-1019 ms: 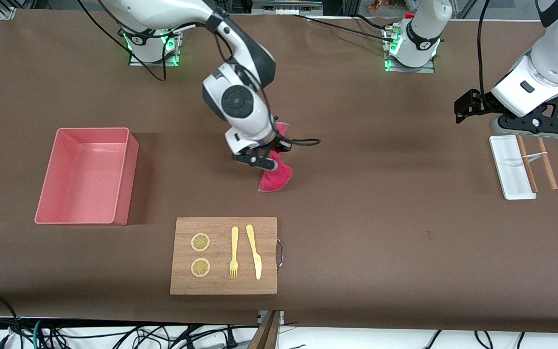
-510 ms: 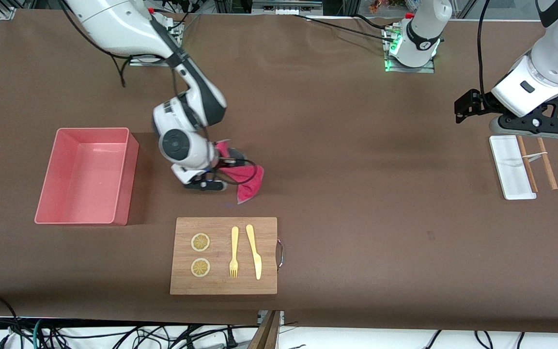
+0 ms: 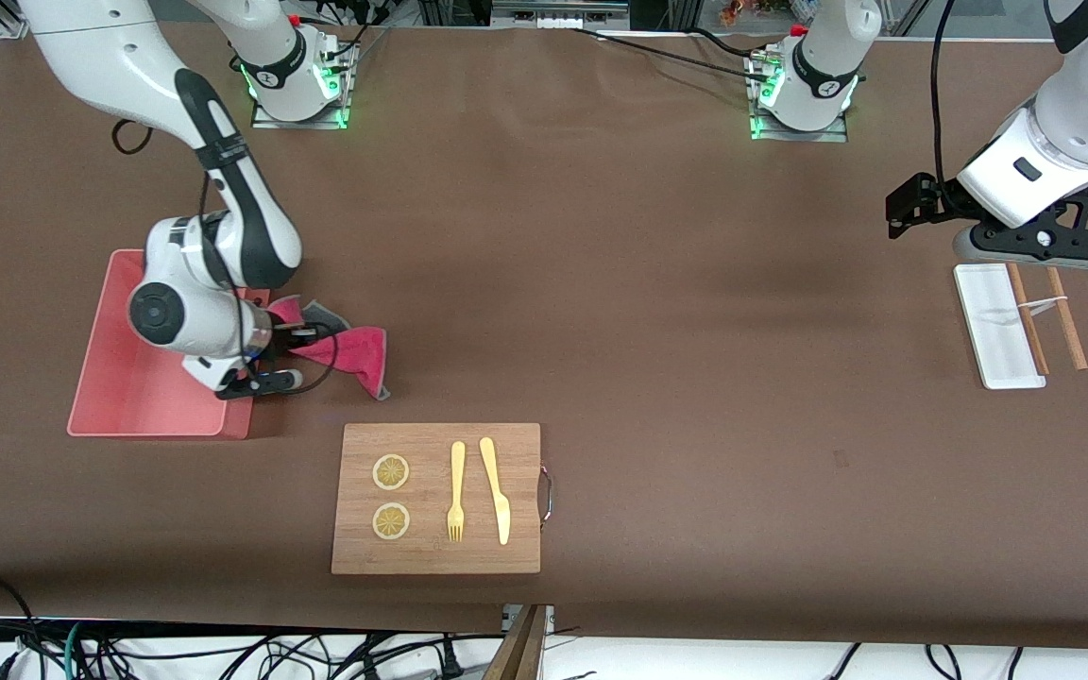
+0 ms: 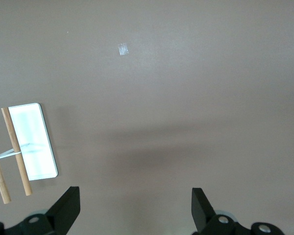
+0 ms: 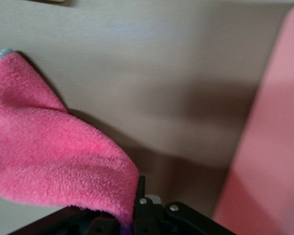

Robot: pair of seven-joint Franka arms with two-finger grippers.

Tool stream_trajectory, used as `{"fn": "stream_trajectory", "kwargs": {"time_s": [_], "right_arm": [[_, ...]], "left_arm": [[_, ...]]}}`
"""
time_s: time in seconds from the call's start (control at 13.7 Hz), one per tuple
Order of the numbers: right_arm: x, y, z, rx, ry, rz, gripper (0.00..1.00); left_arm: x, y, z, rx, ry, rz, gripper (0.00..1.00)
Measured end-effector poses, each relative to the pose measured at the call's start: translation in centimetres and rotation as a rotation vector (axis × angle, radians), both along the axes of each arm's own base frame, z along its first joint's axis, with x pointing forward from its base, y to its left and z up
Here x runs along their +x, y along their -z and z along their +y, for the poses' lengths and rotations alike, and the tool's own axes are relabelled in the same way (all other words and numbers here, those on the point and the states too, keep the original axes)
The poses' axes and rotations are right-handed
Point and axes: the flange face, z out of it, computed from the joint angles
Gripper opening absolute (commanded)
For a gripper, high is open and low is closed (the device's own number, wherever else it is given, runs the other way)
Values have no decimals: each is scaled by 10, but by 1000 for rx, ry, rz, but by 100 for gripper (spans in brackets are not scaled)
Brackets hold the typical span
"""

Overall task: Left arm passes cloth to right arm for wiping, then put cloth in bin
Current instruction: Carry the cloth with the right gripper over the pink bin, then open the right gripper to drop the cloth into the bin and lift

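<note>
— Where do we find the cloth (image 3: pixel 341 348)?

— In the right gripper (image 3: pixel 265 364). Its jaws are clamped on one edge of the magenta rag, and the rest trails out sideways from them toward the left arm's end of the table, a grey-edged corner drooping toward the brown tabletop (image 3: pixel 657 312). In the right wrist view the cloth (image 5: pixel 54 166) fills the space just beside the black linkage, hanging away from the jaws rather than bunched between them.

— And the bin (image 3: pixel 119 378)?

— We see the gripper over the bin's wall at the side toward the left arm — the pink tub sits at the right arm's end of the table, and the right arm's (image 3: pixel 223 179) wrist hangs above its inside. Most of the cloth is over bare table just beside that wall, not over the tub. The wrist view shows the bin's (image 5: pixel 269 147) pink edge close by, apart from the rag.

— What of the left arm (image 3: pixel 1063 123)?

— It waits. The left gripper (image 3: pixel 1035 244) hangs over the end of the white tray (image 3: pixel 997 326) that lies farther from the front camera, with the two wooden sticks (image 3: pixel 1045 316) beside that tray. Its fingers (image 4: pixel 66 210) stand wide apart with nothing between them.

— Anything else we can name?

— A wooden board (image 3: pixel 437 498) nearer the front camera than the cloth, carrying two lemon slices (image 3: pixel 391 496), a yellow fork (image 3: pixel 456 491) and a yellow knife (image 3: pixel 496 489).
</note>
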Motion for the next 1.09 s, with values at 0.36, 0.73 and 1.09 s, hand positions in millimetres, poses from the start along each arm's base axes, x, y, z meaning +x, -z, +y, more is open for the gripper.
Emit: {"fn": "stream_trajectory", "kwargs": {"time_s": [0.36,0.73,1.09], "right_arm": [[-9,-95,-31,-13,-73,8,0],[-33,-205,-112,-22,-120,-10,0],[-52,-231,-159,-43,-148,-9,100]], "left_arm": [[0,0,-1,0,2,0,100],[0,-1,-1,0,3,0,100],[0,-1,-2,0,3,0,100]]}}
